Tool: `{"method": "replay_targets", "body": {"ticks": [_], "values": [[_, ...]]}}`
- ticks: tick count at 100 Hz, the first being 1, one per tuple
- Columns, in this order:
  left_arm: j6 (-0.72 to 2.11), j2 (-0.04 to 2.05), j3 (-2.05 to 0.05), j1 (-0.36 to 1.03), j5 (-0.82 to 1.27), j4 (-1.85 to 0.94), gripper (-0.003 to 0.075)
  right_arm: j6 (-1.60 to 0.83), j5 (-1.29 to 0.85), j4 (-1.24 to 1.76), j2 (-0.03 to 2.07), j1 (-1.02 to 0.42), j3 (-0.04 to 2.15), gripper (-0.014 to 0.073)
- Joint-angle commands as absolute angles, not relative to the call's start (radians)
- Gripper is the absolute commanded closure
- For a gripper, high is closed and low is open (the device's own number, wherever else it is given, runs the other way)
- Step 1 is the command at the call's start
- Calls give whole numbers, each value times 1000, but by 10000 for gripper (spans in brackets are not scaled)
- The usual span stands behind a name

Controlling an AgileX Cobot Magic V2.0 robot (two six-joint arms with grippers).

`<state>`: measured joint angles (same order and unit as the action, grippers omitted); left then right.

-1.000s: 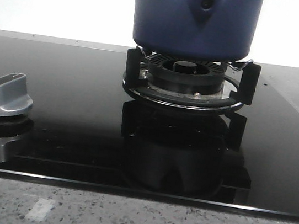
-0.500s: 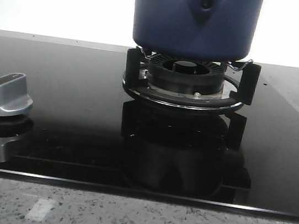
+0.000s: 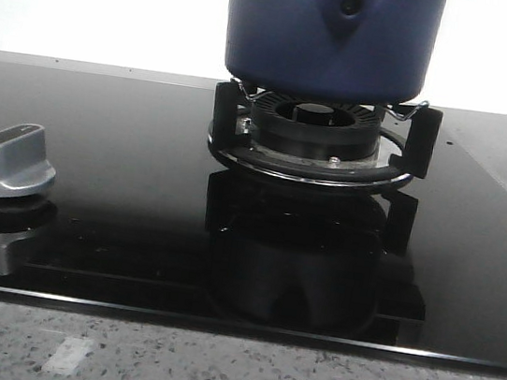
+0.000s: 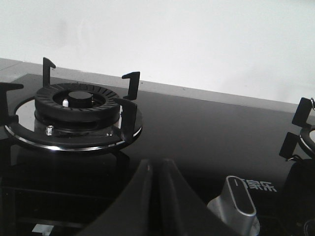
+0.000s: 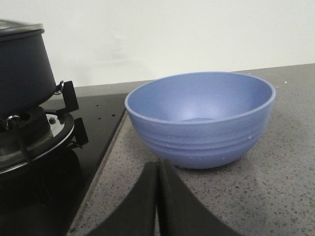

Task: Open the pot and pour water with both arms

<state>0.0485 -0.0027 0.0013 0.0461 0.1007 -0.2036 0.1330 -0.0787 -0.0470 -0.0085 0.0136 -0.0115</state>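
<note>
Both end effectors, left (image 4: 158, 169) and right (image 5: 157, 172), fingers together, low, level, forward-facing.

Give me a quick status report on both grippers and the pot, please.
Left gripper shut, empty. Right gripper shut, empty. Large dark-blue matte pot on burner, untouched. Nothing blocking.
</note>
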Motion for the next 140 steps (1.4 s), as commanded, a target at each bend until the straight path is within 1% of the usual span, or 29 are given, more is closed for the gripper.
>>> {"method": "replay_targets", "body": {"ticks": [1, 15, 32, 46, 60, 65, 79, 89, 97, 112, 128, 140], "values": [[40, -31, 33, 53, 14, -215, 741, 130, 19, -31, -30, 17, -37, 642], [40, -31, 33, 53, 12, -222, 741, 130, 30, 26, -30, 17, -37, 642], [40, -31, 33, 53, 9, -329, 741, 130, 38, 162, -30, 17, -37, 642], [40, -31, 33, 53, 0, -475, 741, 130, 38, 331, -30, 17, -37, 642], [40, -31, 32, 53, -20, -695, 741, 130, 17, 498, -30, 17, -16, 642], [40, -31, 25, 53, -22, -740, 741, 130, -8, 505, -30, 17, 5, 642], [40, -26, -21, 53, 23, -738, 741, 127, -124, 432, -19, 17, 112, 641], [49, 16, -93, 53, 69, -737, 741, 127, -245, 299, 41, 17, 222, 641], [68, 89, -179, 53, 126, -684, 741, 127, -378, 203, 149, 17, 339, 641], [195, 282, -413, 53, 254, -646, 741, 127, -586, 174, 344, 17, 553, 641], [259, 482, -635, 53, 398, -658, 740, 98, -661, 174, 460, 17, 696, 641], [440, 603, -755, 53, 491, -758, 740, 37, -670, 178, 481, 13, 726, 638]]}}
